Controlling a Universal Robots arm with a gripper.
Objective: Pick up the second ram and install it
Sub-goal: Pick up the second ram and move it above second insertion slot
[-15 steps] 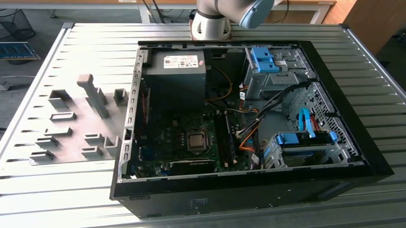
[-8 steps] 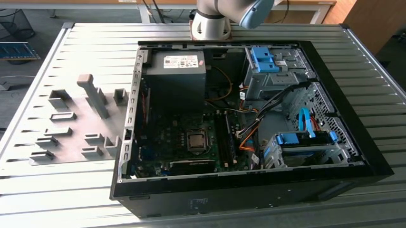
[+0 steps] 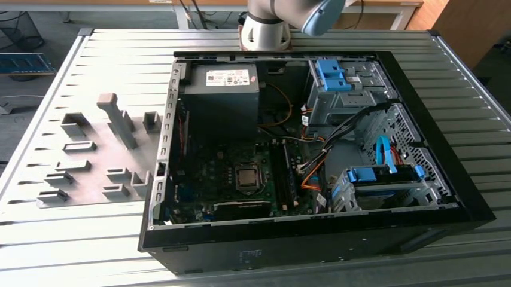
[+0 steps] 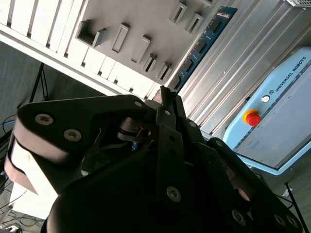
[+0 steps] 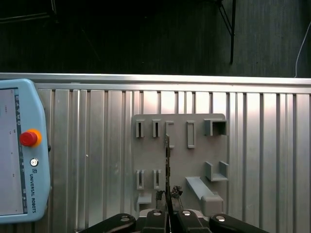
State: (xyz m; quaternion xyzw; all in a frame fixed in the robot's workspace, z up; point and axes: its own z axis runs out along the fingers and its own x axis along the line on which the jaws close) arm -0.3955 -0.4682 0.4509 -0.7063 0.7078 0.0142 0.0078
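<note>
A: We are logging the gripper (image 5: 168, 198) clamping the second ram (image 5: 167, 160) edge-on, well above the grey holder plate (image 5: 180, 145). We are judging that a square, untilted stick matters most for seating.

B: Agreed. The second wrist view is giving us its blue face; the exterior view is giving us the open case (image 3: 239, 248).

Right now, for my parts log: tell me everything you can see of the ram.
The ram is a long, thin, flat blue circuit board with dark rectangular chips in a row along its face. In the first wrist view it shows edge-on, a straight dark sliver. The gripper clamps it between its fingers, and it reaches out from them above the grey plate and the slatted table, touching neither.
</note>
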